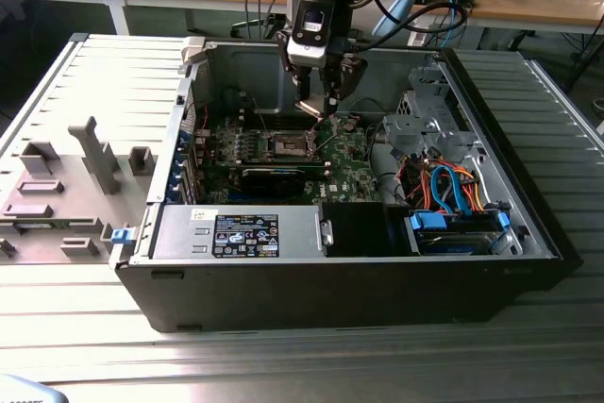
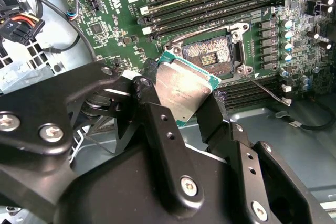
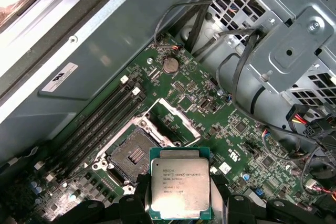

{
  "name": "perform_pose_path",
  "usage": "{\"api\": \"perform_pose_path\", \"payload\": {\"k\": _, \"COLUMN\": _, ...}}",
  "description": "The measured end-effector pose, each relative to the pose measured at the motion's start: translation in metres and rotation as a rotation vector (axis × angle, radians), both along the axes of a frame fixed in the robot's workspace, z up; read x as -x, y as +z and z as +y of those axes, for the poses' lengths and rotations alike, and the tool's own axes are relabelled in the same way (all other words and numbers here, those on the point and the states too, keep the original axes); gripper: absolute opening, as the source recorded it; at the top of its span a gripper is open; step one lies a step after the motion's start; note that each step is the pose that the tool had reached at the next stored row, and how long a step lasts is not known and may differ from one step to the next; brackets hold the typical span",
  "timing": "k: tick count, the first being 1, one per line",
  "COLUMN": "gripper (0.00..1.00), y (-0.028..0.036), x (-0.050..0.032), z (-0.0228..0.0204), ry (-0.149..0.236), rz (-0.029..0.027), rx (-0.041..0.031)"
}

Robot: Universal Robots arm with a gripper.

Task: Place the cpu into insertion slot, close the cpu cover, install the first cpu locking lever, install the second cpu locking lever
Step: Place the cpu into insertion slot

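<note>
**Holding the cpu over the open slot**

Exterior view: the gripper (image 1: 319, 106) hangs inside the open case (image 1: 377, 280), near the back edge of the green board (image 1: 354, 172). It is just above the slot (image 1: 291, 145). The chip itself is too small to make out here.

Second wrist view: the black fingers (image 2: 157, 124) are clamped on two opposite edges of the cpu (image 2: 184, 90). The chip is tilted, silver top showing, and clear of the board. The slot (image 2: 207, 56) lies just beyond it with its contacts bare. A thin wire lever (image 2: 265, 88) sticks out from one of the slot's corners.

First wrist view: the cpu (image 3: 180, 188) sits between the fingers, printed face to the camera. It is beside the slot (image 3: 134, 155), not in it. The cover (image 3: 176, 124) stands swung open at the slot's edge.
</note>
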State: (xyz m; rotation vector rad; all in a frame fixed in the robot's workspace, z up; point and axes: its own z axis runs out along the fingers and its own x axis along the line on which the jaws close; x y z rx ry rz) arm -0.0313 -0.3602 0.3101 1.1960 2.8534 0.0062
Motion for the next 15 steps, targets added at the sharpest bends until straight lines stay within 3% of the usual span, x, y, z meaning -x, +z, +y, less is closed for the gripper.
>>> {"api": "perform_pose_path", "payload": {"k": 15, "gripper": 0.55, "y": -0.0005, "x": 0.0, "z": 0.0, "ry": -0.013, "rz": 0.0, "rx": 0.0}}
